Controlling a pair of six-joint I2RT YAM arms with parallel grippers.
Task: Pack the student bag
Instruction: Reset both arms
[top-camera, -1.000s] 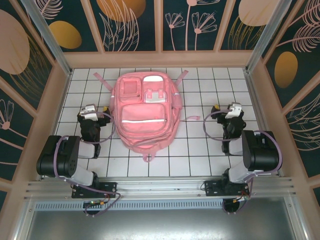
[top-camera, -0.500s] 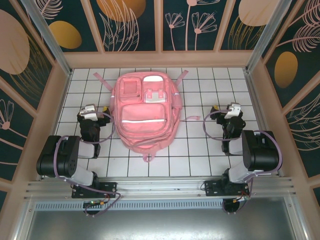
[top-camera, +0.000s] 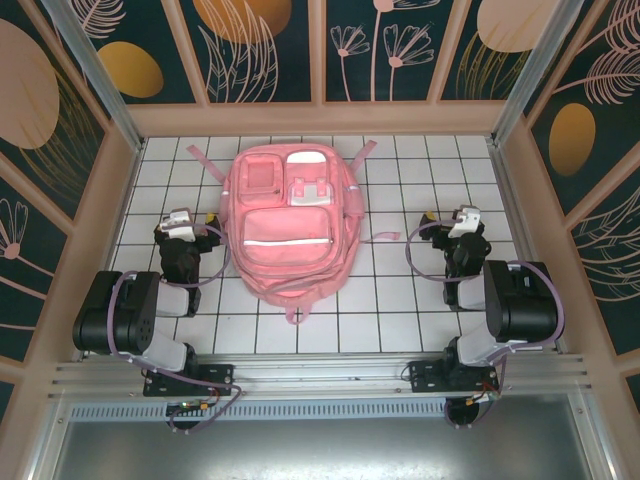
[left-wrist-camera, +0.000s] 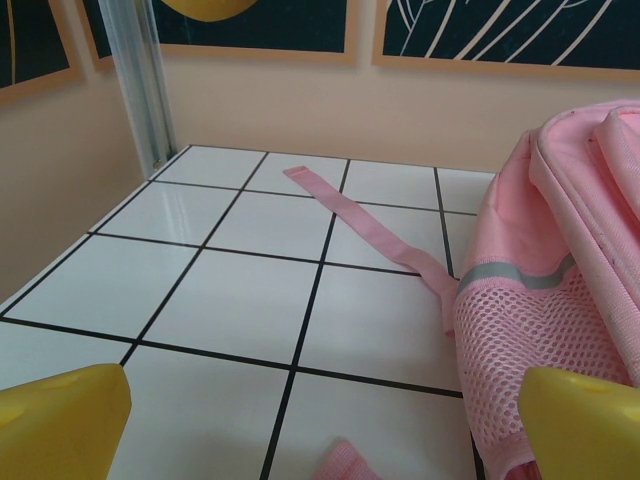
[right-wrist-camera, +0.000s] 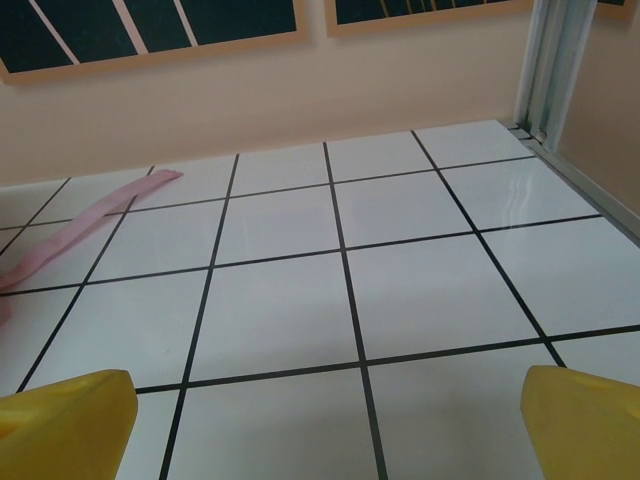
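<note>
Both jaws gape wide and empty, with the student bag (top-camera: 290, 225) flat between them, lengthwise away from the arms, left gripper (top-camera: 183, 226) just beside it, right gripper (top-camera: 461, 226) farther off

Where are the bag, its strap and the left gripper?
bag (top-camera: 288, 240): top view, front pocket.
strap (left-wrist-camera: 350, 213): left wrist view, mid-length.
left gripper (left-wrist-camera: 322, 420): left wrist view, midway between its open fingertips.

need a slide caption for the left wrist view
Open left end effector low over the white tiled table beside the pink backpack, one strap lying flat across the tiles.
</note>
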